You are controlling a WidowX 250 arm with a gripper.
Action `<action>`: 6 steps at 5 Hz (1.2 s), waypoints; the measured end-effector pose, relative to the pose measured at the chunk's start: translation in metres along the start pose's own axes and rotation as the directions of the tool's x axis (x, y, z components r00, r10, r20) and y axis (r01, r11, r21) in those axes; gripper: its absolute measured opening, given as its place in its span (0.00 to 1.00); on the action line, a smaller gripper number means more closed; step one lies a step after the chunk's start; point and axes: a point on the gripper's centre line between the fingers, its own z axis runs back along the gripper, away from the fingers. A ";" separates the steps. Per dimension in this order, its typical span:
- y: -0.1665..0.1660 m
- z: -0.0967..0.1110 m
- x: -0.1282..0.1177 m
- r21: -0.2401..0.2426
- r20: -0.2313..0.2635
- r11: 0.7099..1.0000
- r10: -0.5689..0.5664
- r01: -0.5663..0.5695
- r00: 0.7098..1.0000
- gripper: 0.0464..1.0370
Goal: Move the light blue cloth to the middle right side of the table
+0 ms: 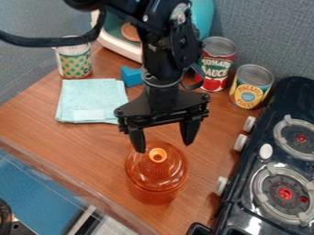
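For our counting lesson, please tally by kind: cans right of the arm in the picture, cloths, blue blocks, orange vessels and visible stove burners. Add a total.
Cans: 2
Light blue cloth: 1
Blue block: 1
Orange vessel: 1
Stove burners: 2
Total: 7

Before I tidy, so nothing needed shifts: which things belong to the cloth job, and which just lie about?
For the job:
light blue cloth
table
gripper

Just lying about:
orange container
blue block
patterned cup
red can
yellow can
turquoise object
stove
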 end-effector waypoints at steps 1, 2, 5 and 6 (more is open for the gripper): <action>0.003 -0.004 -0.002 0.017 -0.010 1.000 0.003 -0.003 1.000 0.96; 0.013 0.000 0.006 0.024 0.020 0.999 0.037 -0.038 0.999 0.96; 0.081 0.018 0.068 -0.007 0.112 0.952 0.305 -0.307 0.946 0.96; 0.104 0.009 0.089 0.009 0.124 0.926 0.373 -0.377 0.919 0.96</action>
